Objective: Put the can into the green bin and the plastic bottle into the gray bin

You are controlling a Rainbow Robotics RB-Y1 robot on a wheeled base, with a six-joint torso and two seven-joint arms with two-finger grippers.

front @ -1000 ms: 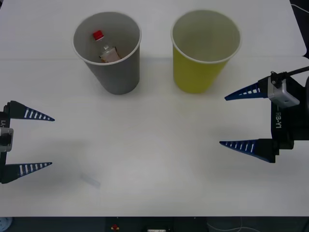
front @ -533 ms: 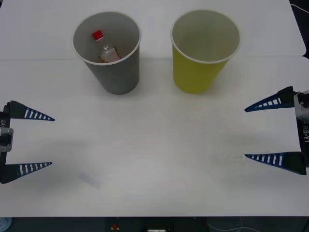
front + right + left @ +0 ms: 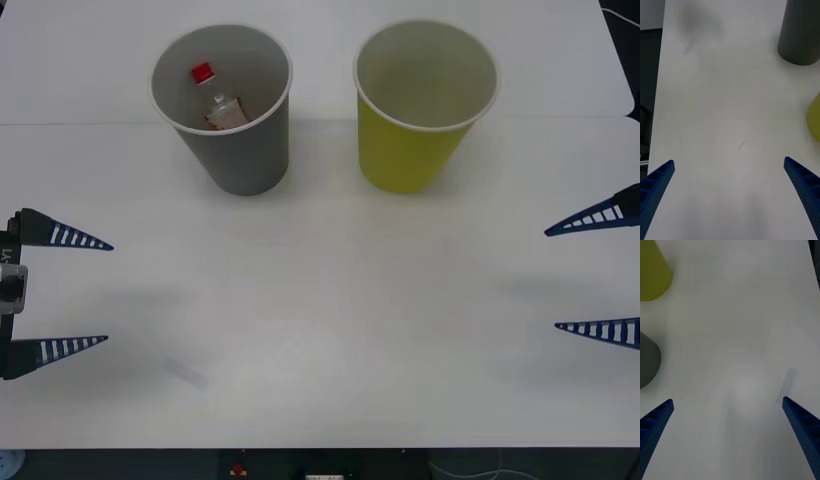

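Right gripper (image 3: 598, 275): your fingers are spread wide and empty at the table's right edge.
Left gripper (image 3: 60, 292): wide, empty, at the left edge.
Plastic bottle (image 3: 220, 100): inside the gray bin (image 3: 245, 160); that half looks done.
Green bin (image 3: 410, 150): you cannot tell its contents.

Matt white table (image 3: 330, 300) – clear plastic bottle (image 3: 222, 105).

A gray bin (image 3: 238, 150) with a white rim holds a clear plastic bottle (image 3: 222, 106), red-capped, its label apparently red-orange. Beside it, a yellow-green bin (image 3: 410, 150), pale-rimmed. Blue fingers (image 3: 62, 236), white-striped, over a white table (image 3: 320, 320).
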